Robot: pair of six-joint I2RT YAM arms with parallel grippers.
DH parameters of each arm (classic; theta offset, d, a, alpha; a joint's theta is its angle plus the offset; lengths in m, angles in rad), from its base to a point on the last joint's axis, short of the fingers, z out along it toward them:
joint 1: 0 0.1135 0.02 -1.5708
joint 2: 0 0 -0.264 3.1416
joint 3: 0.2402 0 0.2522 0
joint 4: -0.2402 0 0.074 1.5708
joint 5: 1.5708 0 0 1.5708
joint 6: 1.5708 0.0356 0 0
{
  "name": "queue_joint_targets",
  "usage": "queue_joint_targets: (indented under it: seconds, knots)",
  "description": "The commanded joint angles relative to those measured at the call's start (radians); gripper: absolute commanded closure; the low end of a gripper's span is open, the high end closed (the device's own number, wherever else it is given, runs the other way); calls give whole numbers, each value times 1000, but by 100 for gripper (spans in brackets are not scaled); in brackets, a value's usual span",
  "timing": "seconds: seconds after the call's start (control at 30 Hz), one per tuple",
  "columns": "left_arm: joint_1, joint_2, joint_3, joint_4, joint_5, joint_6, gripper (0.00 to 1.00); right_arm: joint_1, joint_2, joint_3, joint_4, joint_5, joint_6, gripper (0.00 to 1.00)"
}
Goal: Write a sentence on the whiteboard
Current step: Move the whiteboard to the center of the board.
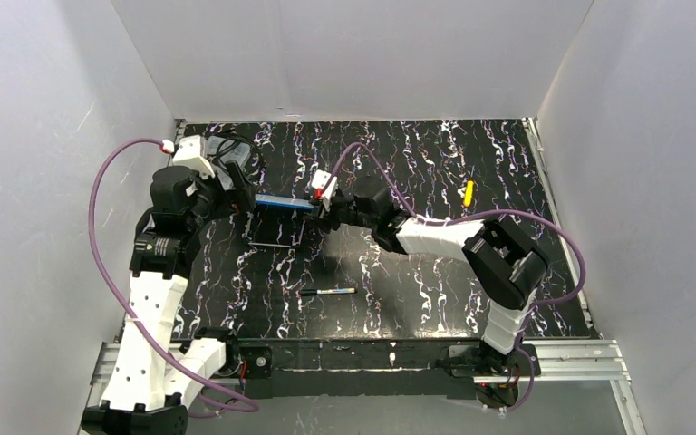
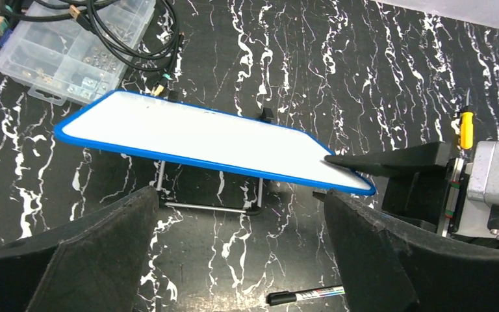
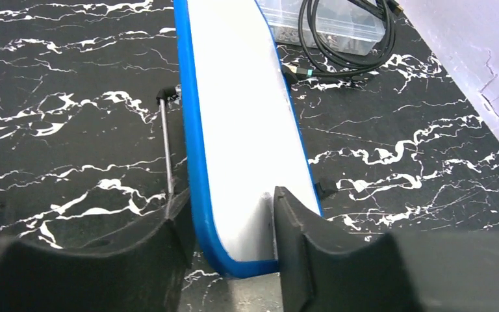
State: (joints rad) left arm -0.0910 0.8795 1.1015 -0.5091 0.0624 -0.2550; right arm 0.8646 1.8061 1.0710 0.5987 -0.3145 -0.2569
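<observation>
**A:** Where is the board [image 2: 195, 140]?

**B:** In the left half of the counter [image 1: 372, 317], toward the far edge. It sits just on the near side of the box [image 2: 65, 58] of cables [image 2: 123, 39] in the far-left corner. From above it shows only as a thin blue strip, so it stands steeply on its long side

**A:** Who is taking hold of it?

**B:** The right end effector [image 3: 230, 201]. Its fingers [image 3: 299, 247] are closing on the board's right end, one on each face, by a rounded corner

**A:** And the left end effector [image 2: 239, 195]?

**B:** Released, with its jaws spread wide. It faces the board's white side near the left end and is apart from it

**A:** Is the board resting on anything?

**B:** A wire stand [image 2: 208, 198] sits under it, toward the near edge. Whether the board's feet touch the counter I cannot tell

**A:** How does the face look?

**B:** White in both wrist views. A few faint specks by its far rim are too small to read

**A:** What else is there?

**B:** A marker [image 1: 328, 292] lies flat mid-counter, closer to the near edge and well apart from the board. A small yellow item [image 1: 468, 192] lies in the right half, toward the far edge
</observation>
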Motion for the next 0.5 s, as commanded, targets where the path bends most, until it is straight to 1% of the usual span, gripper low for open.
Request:
queue_joint_targets:
  seconds: [0.0,0.2,0.33,0.37,0.4,0.47]
  knots:
    - [22,-38,-29,-40,55,-67,2,53,-7,2,34,43,8,52]
    - [57,-36,-43,-67,143,-144,2,114,-52,-21,-23,164,42,67]
    - [88,-32,-65,-79,151,-174,2,184,-95,-57,-27,295,21,69]
    - [89,-35,-73,-82,152,-178,2,202,-105,-65,-28,349,18,69]
    - [124,-38,-82,-82,154,-186,2,217,-113,-75,-25,393,15,69]
    - [146,-45,-112,-71,181,-216,2,248,-128,-95,-23,455,7,69]
